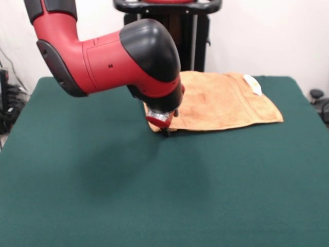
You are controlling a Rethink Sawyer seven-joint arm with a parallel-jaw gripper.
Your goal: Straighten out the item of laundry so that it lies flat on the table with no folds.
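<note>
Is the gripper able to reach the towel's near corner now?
Probably yes: the gripper is already down at the towel's near corner, and nothing lies between them on the table.

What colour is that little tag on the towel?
White; the tag sits near the far right edge of the orange-tan towel, seen in the front view.
</note>
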